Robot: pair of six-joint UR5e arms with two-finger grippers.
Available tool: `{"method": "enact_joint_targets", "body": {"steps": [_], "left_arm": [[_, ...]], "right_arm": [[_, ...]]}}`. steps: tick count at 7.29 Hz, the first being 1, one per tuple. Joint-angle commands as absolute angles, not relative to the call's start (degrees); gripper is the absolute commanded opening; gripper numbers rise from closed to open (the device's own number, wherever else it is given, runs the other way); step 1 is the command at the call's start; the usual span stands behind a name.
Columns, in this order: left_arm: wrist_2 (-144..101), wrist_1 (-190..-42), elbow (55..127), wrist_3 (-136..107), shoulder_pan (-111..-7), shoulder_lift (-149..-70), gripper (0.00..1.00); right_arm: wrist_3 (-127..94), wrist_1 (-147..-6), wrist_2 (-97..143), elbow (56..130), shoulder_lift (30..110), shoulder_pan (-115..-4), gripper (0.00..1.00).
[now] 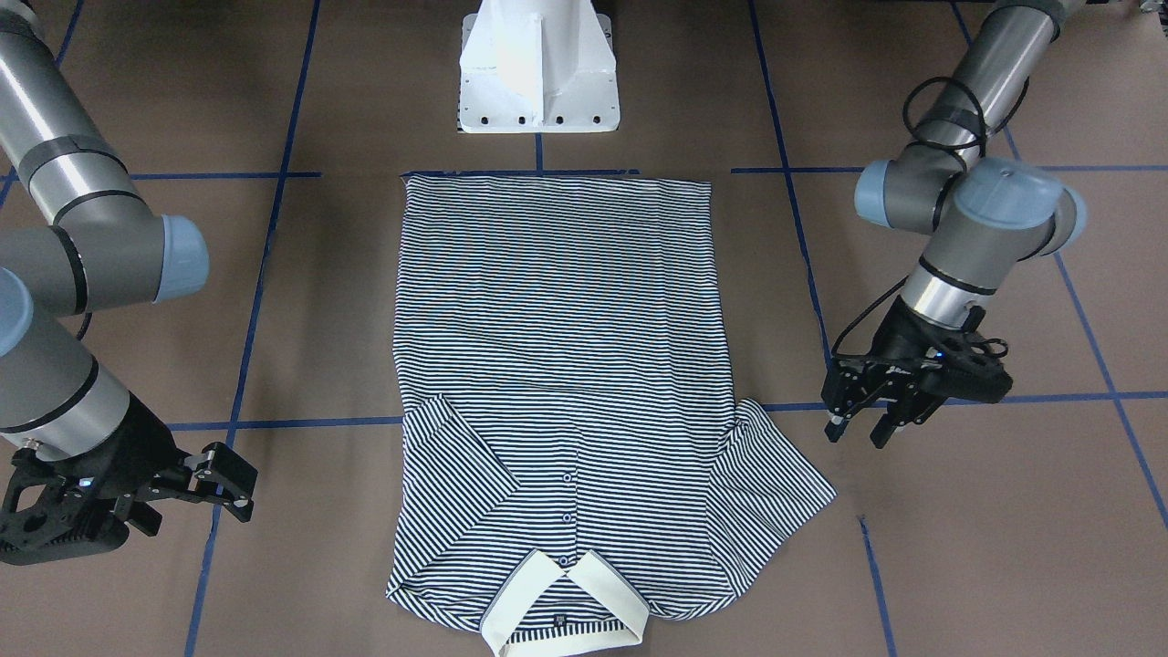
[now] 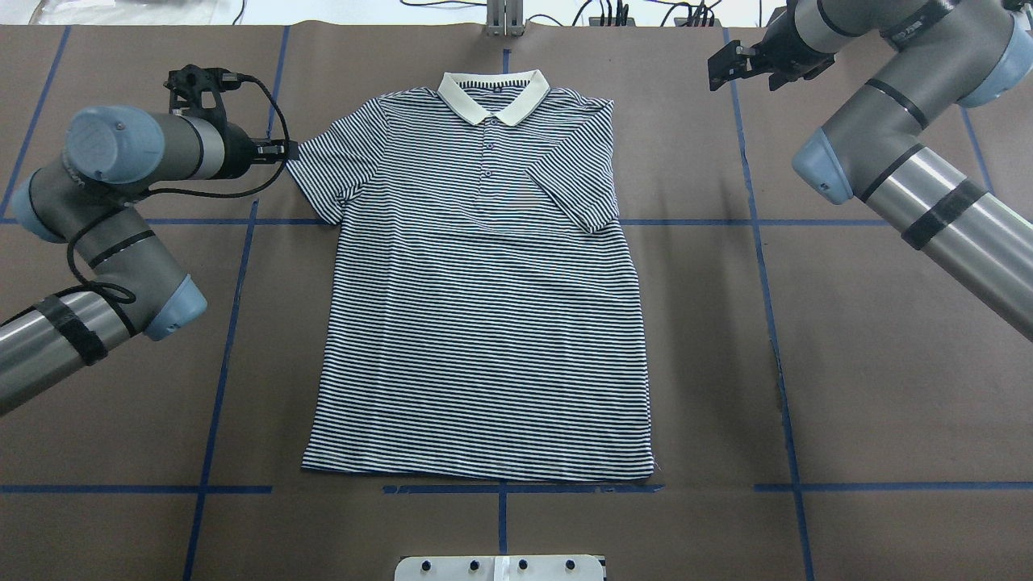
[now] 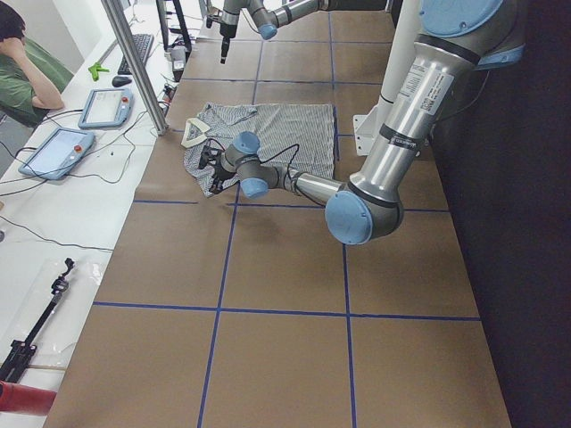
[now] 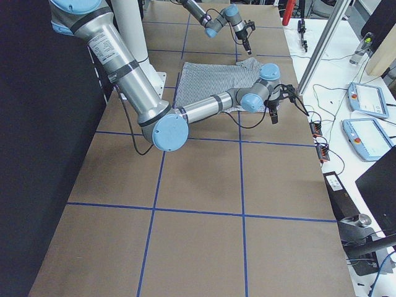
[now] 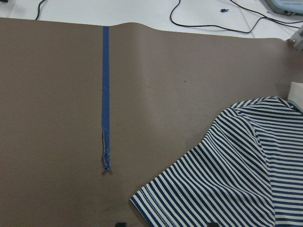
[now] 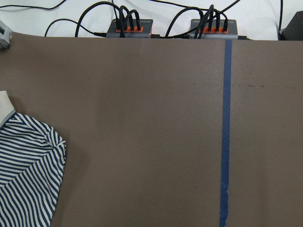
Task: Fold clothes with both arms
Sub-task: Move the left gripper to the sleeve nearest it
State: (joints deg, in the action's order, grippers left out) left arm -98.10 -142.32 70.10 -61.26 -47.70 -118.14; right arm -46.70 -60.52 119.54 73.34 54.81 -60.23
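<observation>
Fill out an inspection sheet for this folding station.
Surface: brown table with blue tape lines.
Job's things: striped shirt flat, front up; folded sleeve laid inward, spread sleeve out.
Clutter: nothing seen.
Grippers: left gripper open, hovering by the spread sleeve; right gripper open, empty, apart from the shirt.
Cables: black cable loops along the left arm; power strips beyond the table edge.
Surroundings: white base; person at a side bench.

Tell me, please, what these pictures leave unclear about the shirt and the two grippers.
Navy-and-white striped polo shirt: the chest under its folded-in sleeve is covered in the overhead view.
Small dark collar label: too small to read in the front-facing view.
Black two-finger left gripper: all but cut off by the left wrist view's bottom edge.
</observation>
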Motion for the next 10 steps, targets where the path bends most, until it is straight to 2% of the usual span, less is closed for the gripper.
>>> {"method": "enact_joint_targets", "body": {"steps": [1,6,7,8,9,10], "left_arm": [[-97.4,-142.4,66.0,-60.9,-47.1,-120.2,0.61],[-96.5,-142.2,63.0,-58.3,-47.1,-122.1,0.54],[-96.5,-142.3,62.9,-57.5,-47.1,-122.1,0.46],[-96.5,-142.4,62.9,-57.5,-47.2,-122.1,0.17],[-96.5,-142.3,62.9,-57.3,-47.1,-122.1,0.0],[-96.5,-142.4,63.0,-54.4,-47.2,-122.1,0.0]], "right_arm": [[-46.8,-60.4,119.4,73.6,55.0,-60.2,1.0],[-46.8,-60.4,119.4,73.6,55.0,-60.3,1.0],[-46.8,-60.4,119.4,73.6,55.0,-60.2,1.0],[-46.8,-60.4,119.4,73.7,55.0,-60.3,1.0],[-46.8,-60.4,119.4,73.7,55.1,-60.3,1.0],[-46.8,-60.4,119.4,73.7,55.1,-60.3,1.0]]}}
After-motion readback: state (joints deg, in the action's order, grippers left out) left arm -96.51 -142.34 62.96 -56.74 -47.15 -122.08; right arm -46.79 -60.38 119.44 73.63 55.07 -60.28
